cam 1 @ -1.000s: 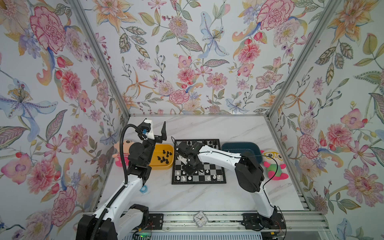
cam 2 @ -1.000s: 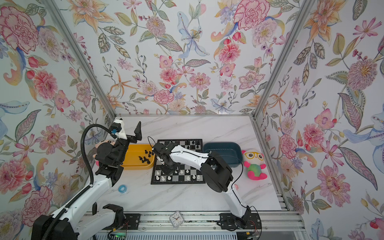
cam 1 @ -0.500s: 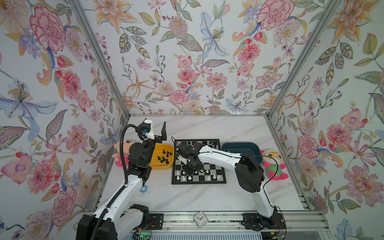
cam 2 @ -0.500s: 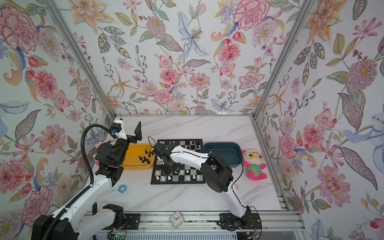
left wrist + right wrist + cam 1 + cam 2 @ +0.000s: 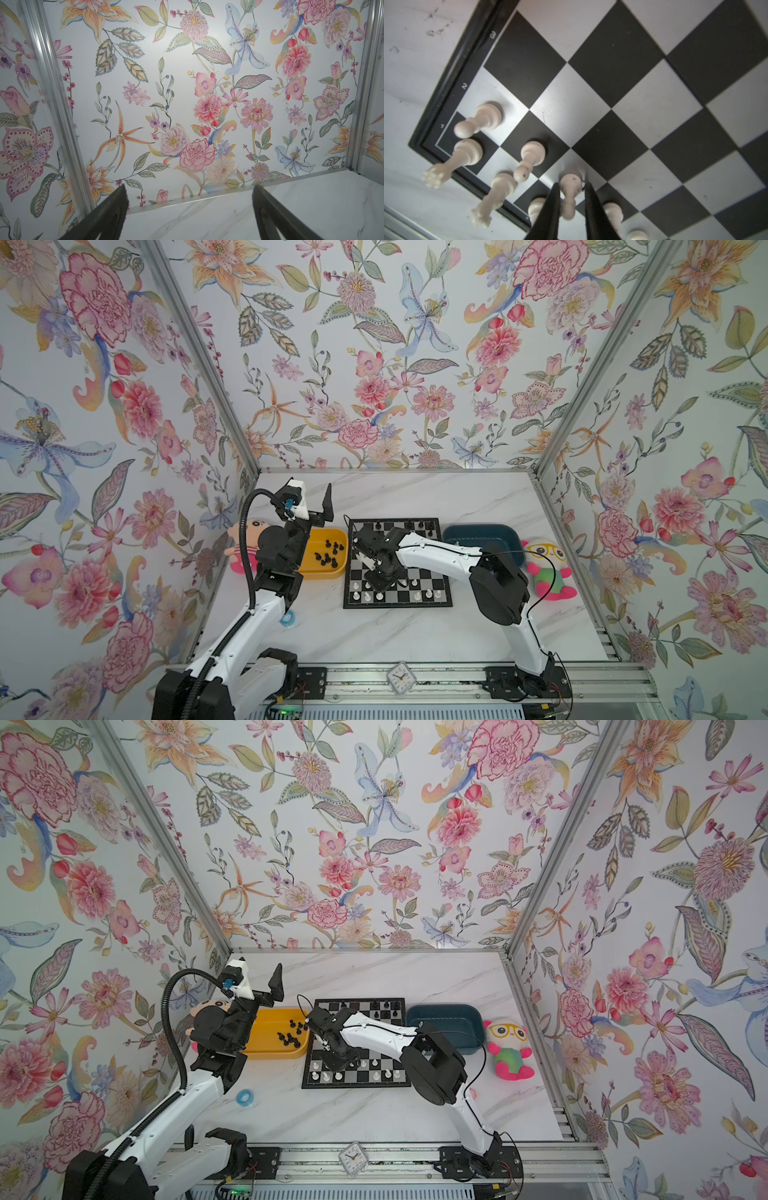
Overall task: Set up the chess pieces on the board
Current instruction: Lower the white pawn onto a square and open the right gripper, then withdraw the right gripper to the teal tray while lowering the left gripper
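The right gripper (image 5: pixel 571 185) straddles 1 upright white pawn (image 5: pixel 568 196) on row 2 of the chessboard (image 5: pixel 612 87), jaws slightly parted, not clamping it; the left gripper (image 5: pixel 189 188), spread wide and empty, hangs well away.

The booth is brightly and evenly lit, with a pale glare patch high on the far wall (image 5: pixel 182 41). Shadows on the worktop (image 5: pixel 415 630) are faint and soft-edged. In both top views the corner posts (image 5: pixel 199 358) splay outward towards the picture edges. Close up, the board (image 5: pixel 633 93) has a silvery sheen, and the nearest chess pieces (image 5: pixel 436 175) and the right hand (image 5: pixel 572 185) are blurred.
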Robot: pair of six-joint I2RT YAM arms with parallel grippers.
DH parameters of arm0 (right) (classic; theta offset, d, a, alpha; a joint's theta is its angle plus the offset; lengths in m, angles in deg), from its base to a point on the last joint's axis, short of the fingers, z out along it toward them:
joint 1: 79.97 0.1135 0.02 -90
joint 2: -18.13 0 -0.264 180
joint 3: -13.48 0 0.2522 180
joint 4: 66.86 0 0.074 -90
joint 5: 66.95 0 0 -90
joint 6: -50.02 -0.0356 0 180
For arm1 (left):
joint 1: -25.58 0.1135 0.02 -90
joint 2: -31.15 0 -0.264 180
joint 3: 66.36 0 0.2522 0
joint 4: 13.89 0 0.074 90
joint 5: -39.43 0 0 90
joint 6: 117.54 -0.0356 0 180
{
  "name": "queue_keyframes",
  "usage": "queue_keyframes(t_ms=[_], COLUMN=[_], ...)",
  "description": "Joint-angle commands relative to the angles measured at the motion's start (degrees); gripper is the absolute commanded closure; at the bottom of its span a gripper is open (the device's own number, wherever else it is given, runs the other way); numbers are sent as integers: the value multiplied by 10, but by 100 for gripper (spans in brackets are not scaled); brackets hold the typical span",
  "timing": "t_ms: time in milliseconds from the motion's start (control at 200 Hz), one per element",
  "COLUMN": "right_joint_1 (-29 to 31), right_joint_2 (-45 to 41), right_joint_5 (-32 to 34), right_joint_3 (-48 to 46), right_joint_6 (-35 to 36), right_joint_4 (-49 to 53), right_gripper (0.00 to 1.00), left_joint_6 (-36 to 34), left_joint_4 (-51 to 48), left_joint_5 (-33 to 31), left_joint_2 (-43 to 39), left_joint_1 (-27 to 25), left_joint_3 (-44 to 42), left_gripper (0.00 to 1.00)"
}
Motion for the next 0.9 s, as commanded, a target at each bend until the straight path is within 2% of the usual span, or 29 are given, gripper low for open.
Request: queue_keyframes(t_ms=[0,265,550,706,896], right_joint_1=[-2,-5,-34,-74,-137], right_joint_2=[-29,-54,-127,-187,-290], right_joint_5=[13,32,50,37,-3], right_joint_3=[-4,10,-6,-39,-132], right_joint_6=[-10,-8,8,20,30], right_joint_4=[1,-1,-36,-98,-251], right_gripper=[76,75,75,75,73], left_joint_6=[1,2,20,33,77], left_joint_4=[10,-2,1,-30,-120], left_joint_5=[-3,-5,-22,-42,-70], left_joint_2=[-13,-15,0,10,21], left_joint_1=[-6,-8,-8,-9,-8], left_joint_3=[-8,-4,7,29,82], left_gripper=[5,5,6,7,11])
